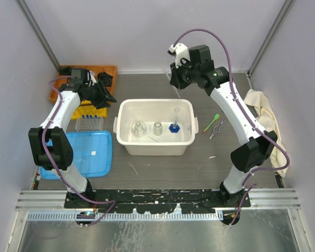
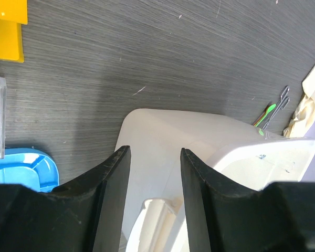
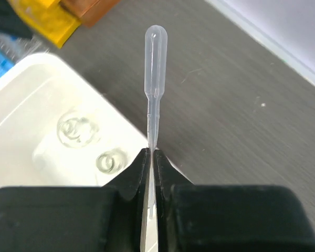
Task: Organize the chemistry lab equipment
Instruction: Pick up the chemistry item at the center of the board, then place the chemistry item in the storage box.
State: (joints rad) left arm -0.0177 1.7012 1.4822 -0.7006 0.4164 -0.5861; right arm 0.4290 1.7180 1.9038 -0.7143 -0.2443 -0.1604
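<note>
My right gripper hangs over the table just behind the white bin. In the right wrist view it is shut on the thin stem of a clear plastic pipette, bulb pointing away. Two small clear glass flasks and a slim cylinder on a blue base stand in the bin. The green spoon and metal forceps lie right of the bin. My left gripper is open and empty at the bin's left rear corner.
A clear rack with blue-capped tubes and a yellow rack piece sit left of the bin. A blue tray lies at the front left, an orange tray at the back left, and a cream cloth at the right.
</note>
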